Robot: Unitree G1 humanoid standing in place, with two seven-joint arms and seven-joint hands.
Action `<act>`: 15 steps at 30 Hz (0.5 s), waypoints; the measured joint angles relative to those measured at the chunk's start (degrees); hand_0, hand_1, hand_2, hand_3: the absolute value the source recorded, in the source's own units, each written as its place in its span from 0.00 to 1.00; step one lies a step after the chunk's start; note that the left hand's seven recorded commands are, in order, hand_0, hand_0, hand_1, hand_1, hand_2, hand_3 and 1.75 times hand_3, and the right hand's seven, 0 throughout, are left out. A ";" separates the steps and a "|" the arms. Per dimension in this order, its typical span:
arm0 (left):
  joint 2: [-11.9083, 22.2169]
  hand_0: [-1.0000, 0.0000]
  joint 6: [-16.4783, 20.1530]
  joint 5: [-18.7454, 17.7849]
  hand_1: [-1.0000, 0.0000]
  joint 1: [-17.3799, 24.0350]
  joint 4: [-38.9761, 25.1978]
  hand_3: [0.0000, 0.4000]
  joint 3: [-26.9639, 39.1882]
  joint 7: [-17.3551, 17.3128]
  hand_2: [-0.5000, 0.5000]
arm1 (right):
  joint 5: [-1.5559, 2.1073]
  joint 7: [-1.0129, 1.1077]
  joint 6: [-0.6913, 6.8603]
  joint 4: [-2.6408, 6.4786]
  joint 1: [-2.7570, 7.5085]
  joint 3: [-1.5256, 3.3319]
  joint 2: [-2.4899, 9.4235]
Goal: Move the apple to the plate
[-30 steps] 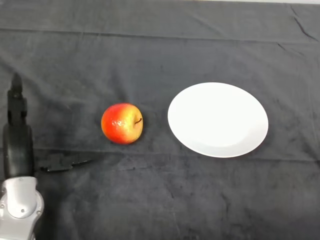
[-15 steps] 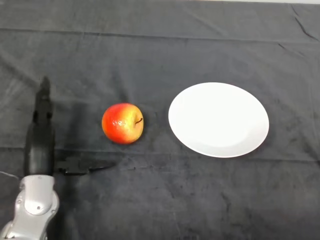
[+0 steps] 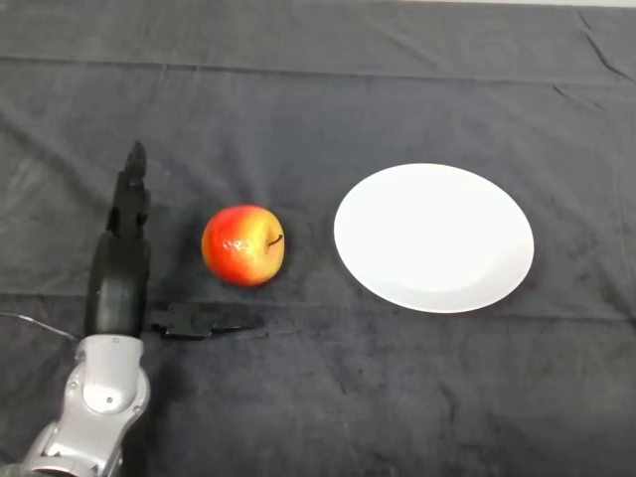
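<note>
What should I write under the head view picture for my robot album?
Robot's open black hand reaches beside a red-yellow apple, not touching it, with the round white plate empty to its right.

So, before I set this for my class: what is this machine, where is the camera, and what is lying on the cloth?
The camera sits on a humanoid robot's head and looks down at a table under a dark cloth. From the lower left comes its left arm, silver-grey, ending in a black hand. The hand is open, fingers straight and thumb out to the side, and holds nothing. Just right of it lies a red-and-yellow apple, untouched. Further right is a white plate with nothing on it. The job is to put the apple on that plate.
</note>
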 measured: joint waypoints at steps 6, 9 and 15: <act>-0.49 1.00 0.13 0.10 1.00 -3.12 2.27 0.00 -1.39 0.65 0.50 | 0.00 0.00 0.00 0.00 0.00 -0.01 0.00; -0.74 1.00 0.13 0.37 1.00 -4.34 2.35 0.00 -2.33 0.84 0.50 | 0.00 0.00 0.00 0.00 0.00 0.00 0.00; -1.52 1.00 0.15 0.42 1.00 -7.59 6.35 0.00 -4.23 1.06 0.50 | 0.00 0.00 0.00 0.00 0.00 -0.01 0.00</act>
